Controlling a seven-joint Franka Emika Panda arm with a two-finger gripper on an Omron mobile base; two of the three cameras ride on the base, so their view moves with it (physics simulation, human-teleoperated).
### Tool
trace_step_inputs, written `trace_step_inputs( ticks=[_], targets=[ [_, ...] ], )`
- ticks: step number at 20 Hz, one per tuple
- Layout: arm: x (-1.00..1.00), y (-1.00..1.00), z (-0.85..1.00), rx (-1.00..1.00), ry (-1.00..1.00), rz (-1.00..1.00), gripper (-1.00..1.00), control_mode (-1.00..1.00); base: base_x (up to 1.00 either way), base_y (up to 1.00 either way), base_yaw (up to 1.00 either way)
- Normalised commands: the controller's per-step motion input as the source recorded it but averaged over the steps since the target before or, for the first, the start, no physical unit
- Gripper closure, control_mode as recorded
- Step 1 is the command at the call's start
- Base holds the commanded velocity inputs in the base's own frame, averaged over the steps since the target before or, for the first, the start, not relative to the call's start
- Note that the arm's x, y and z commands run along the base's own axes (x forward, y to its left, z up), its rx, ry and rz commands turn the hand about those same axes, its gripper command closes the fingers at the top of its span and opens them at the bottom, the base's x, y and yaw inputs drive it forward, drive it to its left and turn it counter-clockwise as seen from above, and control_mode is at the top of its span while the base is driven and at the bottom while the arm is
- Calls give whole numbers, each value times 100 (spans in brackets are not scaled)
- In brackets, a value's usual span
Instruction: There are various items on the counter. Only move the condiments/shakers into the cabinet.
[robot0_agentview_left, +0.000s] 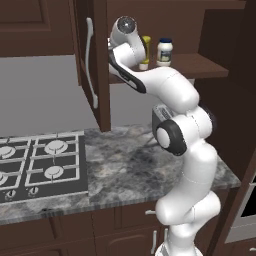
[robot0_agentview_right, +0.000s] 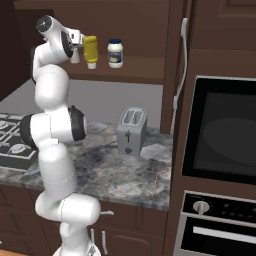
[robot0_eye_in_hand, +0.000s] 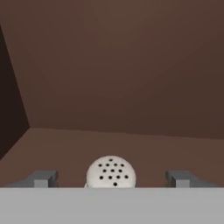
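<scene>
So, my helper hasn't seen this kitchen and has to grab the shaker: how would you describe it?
Look in the open dark brown wall cabinet above the counter, on its shelf. At the left end, by the yellow bottle and beyond the blue-lidded jar, stands the shaker: the smallest one, pale, with a domed top dotted with holes.

Glossy white arm (robot0_agentview_left: 185, 150) of rounded, bulbous segments; dark round joint caps, a black band at 11 o'clock; tool (robot0_eye_in_hand: 112, 178) with two grey fingertips (robot0_eye_in_hand: 41, 178).

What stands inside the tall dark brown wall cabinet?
On its shelf: white jar with dark blue lid, slim yellow squeeze bottle, small pale grey shaker. The arm hides part of the shelf.
</scene>
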Motion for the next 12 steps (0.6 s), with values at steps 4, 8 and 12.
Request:
trace_step_inputs(
  ticks=[4,8,12],
  targets=[
    [-4,2,0,0,0,0,-100,-100,0,0,0],
    [-88,1,0,0,-23,0,-100,-100,0,0,0],
    [-100,2,0,0,-30,0,-100,-100,0,0,0]
  ],
)
